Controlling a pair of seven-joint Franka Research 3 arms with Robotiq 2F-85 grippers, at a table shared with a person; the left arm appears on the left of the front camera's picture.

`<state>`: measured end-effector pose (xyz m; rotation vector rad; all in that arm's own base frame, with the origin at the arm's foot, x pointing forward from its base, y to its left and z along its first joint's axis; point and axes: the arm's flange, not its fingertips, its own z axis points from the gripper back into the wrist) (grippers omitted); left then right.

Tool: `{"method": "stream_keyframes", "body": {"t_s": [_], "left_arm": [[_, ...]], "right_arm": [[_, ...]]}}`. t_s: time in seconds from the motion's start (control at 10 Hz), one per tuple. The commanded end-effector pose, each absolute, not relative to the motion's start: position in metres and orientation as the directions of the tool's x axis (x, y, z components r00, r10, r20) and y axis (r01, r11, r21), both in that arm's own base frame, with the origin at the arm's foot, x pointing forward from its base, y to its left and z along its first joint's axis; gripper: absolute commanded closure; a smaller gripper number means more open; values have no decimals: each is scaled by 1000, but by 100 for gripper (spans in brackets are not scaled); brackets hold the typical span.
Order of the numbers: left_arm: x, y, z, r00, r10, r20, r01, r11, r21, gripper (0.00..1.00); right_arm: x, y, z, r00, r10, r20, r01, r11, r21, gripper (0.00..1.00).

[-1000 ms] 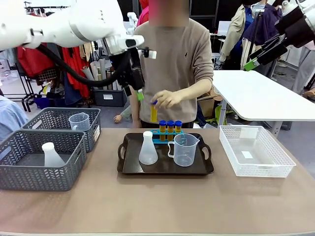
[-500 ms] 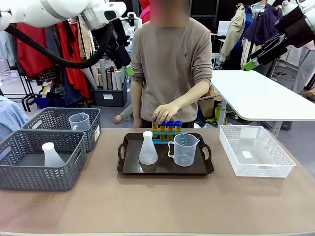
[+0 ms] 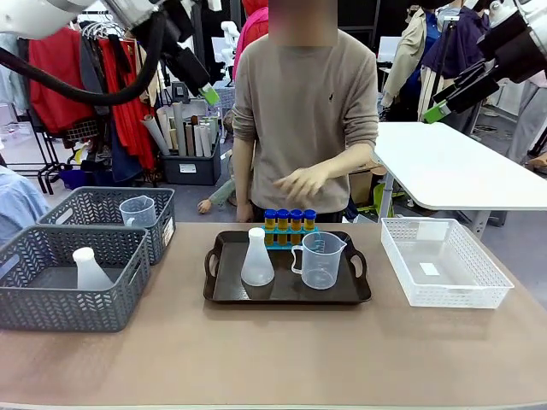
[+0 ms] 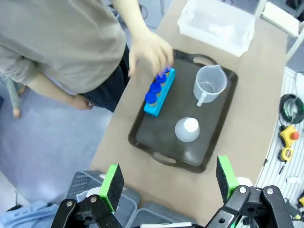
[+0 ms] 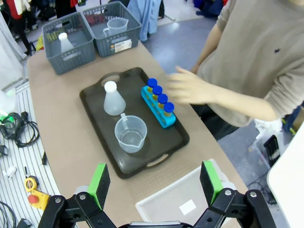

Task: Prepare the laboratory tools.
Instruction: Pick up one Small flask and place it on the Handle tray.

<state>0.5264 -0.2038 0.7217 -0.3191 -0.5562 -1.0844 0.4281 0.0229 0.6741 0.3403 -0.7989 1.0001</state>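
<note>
Person's hand (image 3: 301,180) lifted off amber tubes (image 3: 289,219); four racked.

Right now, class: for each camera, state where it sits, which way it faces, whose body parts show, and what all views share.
Front: between the arms, facing the person's hand across the table; both arms raised.
Left wrist: high up, looking down past its open fingers at the tray.
Right wrist: high up, looking down past its open fingers.
Shared: flask, beaker, tubes.
</note>
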Motion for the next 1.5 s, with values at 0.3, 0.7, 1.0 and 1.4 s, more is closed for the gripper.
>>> {"method": "stream_keyframes", "body": {"t_s": [0.3, 0.7, 1.0, 1.4], "left_arm": [[504, -162, 737, 240, -696, 676, 926, 373, 56, 0], [504, -154, 741, 249, -676, 694, 907, 415, 78, 0], [498, -151, 746, 243, -672, 700, 902, 421, 91, 0], [506, -155, 753, 269, -686, 676, 897, 434, 85, 0]], "right_arm": [[428, 23, 675, 278, 615, 738, -856, 508, -101, 0], [428, 23, 675, 278, 615, 738, -856, 508, -101, 0], [428, 23, 675, 278, 615, 738, -856, 508, -101, 0], [428, 23, 675, 278, 615, 738, -856, 508, -101, 0]]}}
